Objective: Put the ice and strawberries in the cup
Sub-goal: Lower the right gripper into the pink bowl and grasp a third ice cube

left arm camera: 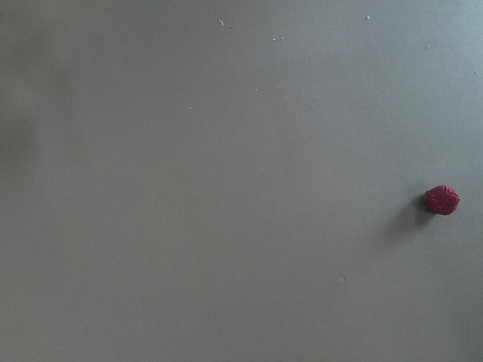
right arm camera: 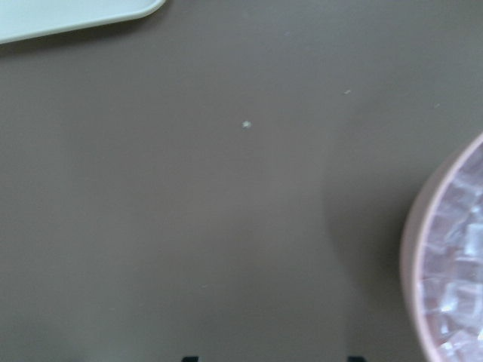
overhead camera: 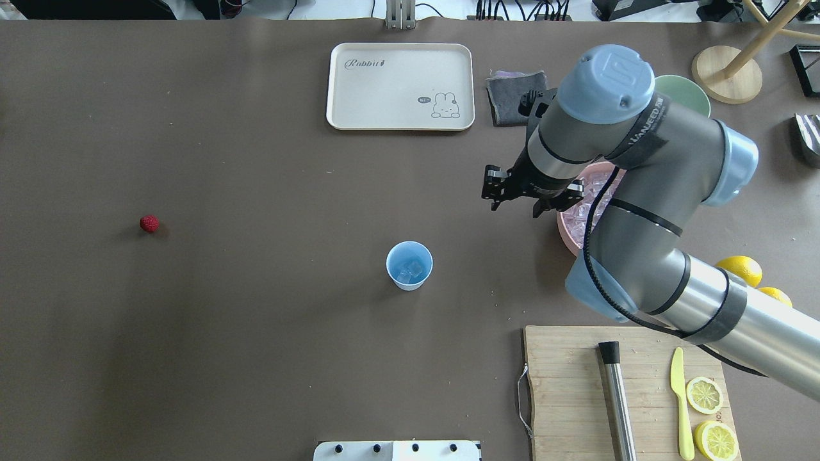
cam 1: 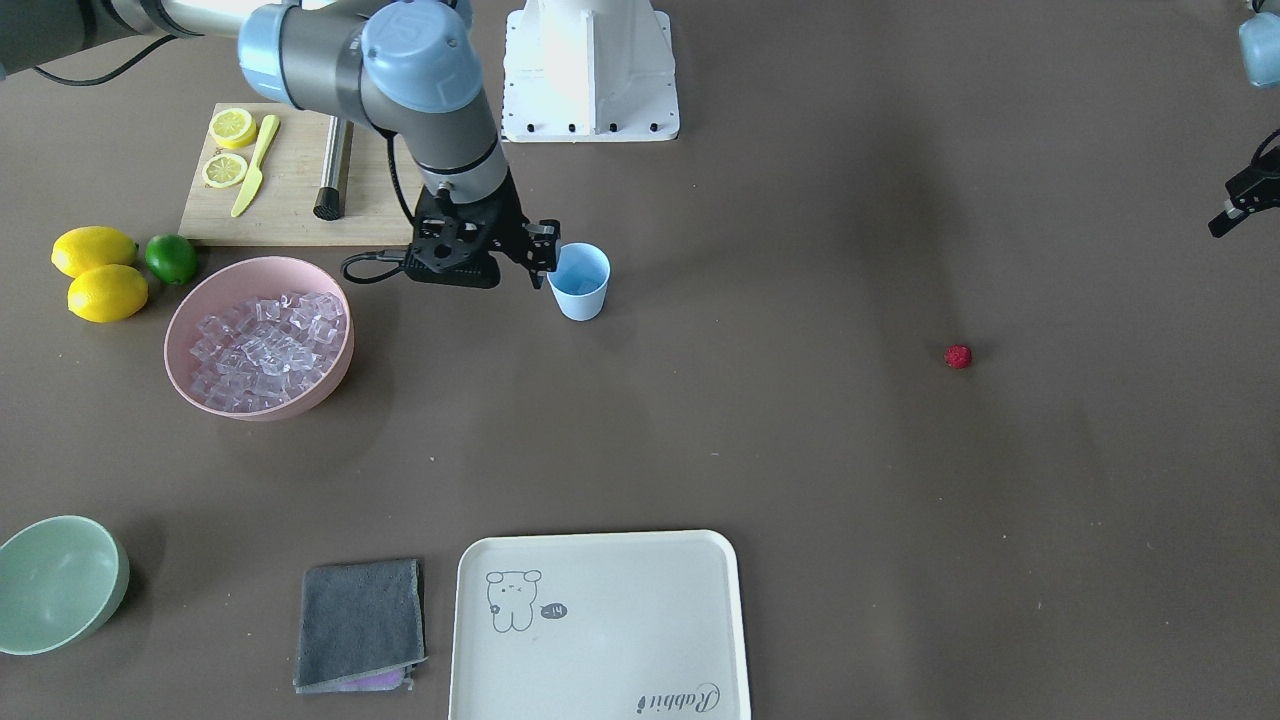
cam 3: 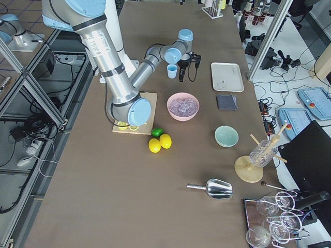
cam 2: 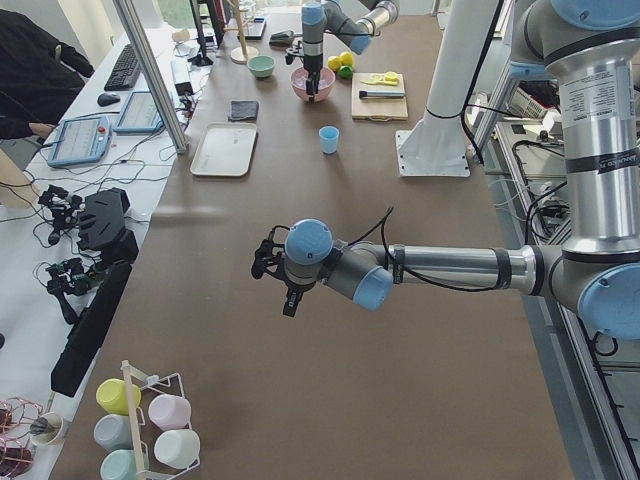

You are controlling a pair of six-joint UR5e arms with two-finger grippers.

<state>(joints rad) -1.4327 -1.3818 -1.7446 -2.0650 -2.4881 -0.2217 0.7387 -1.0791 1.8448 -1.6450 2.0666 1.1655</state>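
The light blue cup point(overhead camera: 409, 264) stands mid-table with a few ice cubes point(overhead camera: 410, 270) inside; it also shows in the front view point(cam 1: 580, 280). More ice point(cam 1: 265, 340) fills the pink bowl point(cam 1: 335, 380). The red strawberry point(overhead camera: 149, 223) lies alone on the table, apart from the cup, and shows at the right of the left wrist view point(left arm camera: 442, 200). My right gripper point(overhead camera: 514, 206) hovers open and empty between the cup and the pink bowl point(right arm camera: 411, 241). My left gripper point(cam 1: 1240, 205) is at the frame edge, above and off to the side of the strawberry point(cam 1: 958, 356); its jaws are unclear.
A cutting board point(cam 1: 290, 200) with lemon slices, a knife and a metal muddler lies behind the pink bowl. Two lemons point(cam 1: 95, 250) and a lime point(cam 1: 172, 258) sit beside it. A cream tray point(cam 1: 620, 600), grey cloth point(cam 1: 360, 625) and green bowl point(cam 1: 60, 585) line the near edge in the front view.
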